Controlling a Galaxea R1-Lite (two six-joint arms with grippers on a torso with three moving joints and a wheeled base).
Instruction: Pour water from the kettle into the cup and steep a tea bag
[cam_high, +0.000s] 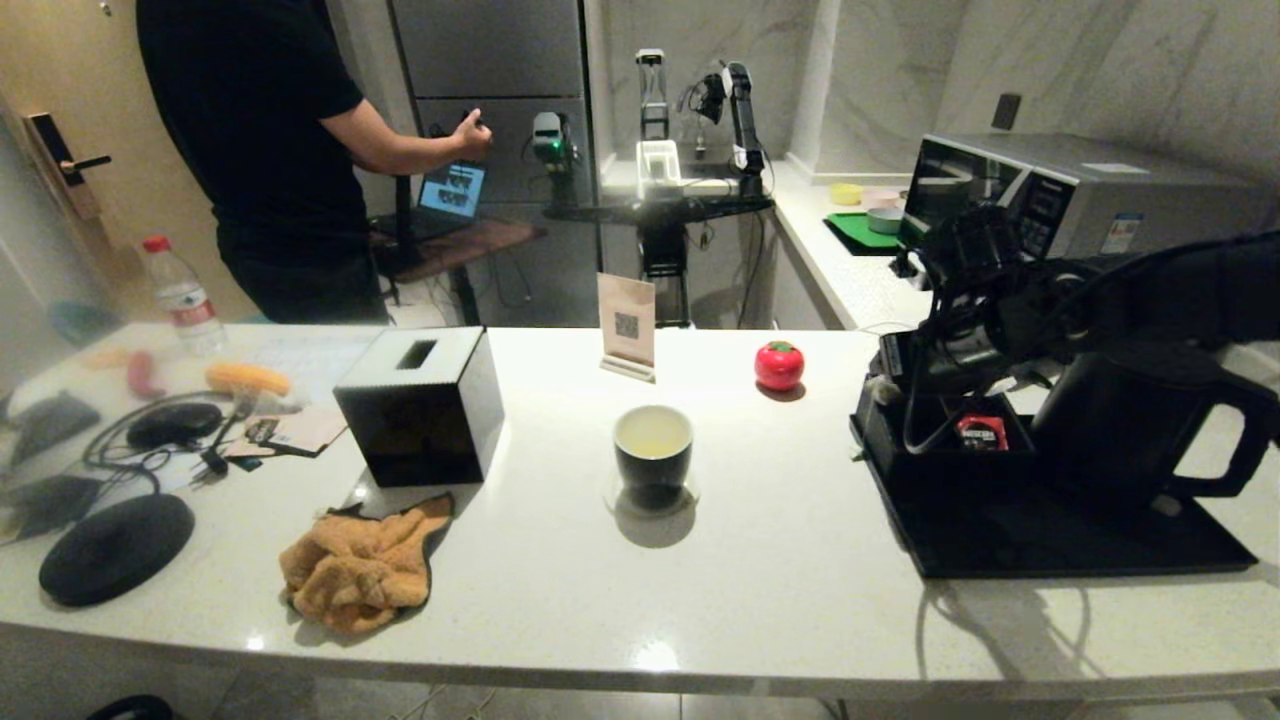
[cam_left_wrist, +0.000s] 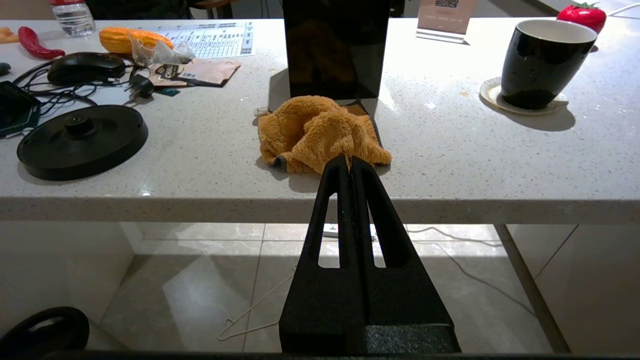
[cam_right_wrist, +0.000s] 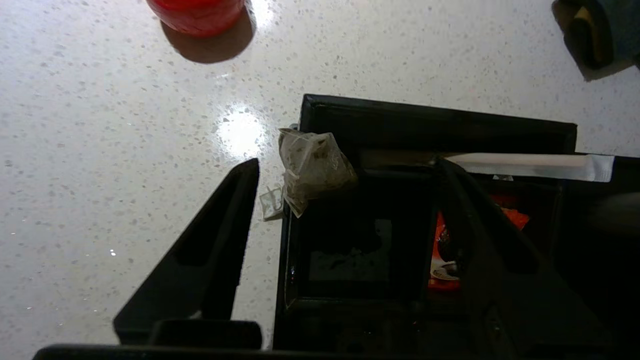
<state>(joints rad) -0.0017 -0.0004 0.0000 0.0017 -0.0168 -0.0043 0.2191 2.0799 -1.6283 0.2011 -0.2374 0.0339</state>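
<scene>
Taking the cup as my landmark, mid-worktop on a small white saucer, with pale yellowish water inside it. Far to its left lie a round black kettle base, a tangle of cables with a mouse, a corn cob and a water bottle. Nearer on that side, a black tissue box stands with a crumpled orange cloth in front of it.

My left tool hangs below the worktop's near edge, left of the cup, its two fingers pressed together with nothing between them.

Behind the cup stands a small card sign, and behind it to the right a red tomato-shaped thing.

Well right of the cup sits a black tray bearing a low black compartment box and the kettle. My right arm crosses over them and hides most of the box from the head view.

My right tool hovers over that box, fingers spread wide, gripping nothing. The tea bag lies draped on the box's rim at a corner, between the fingertips but touching neither. A red packet shows in the next compartment, half hidden behind one finger. A white sachet lies across the box's wall. The kettle's spout is hidden.
</scene>
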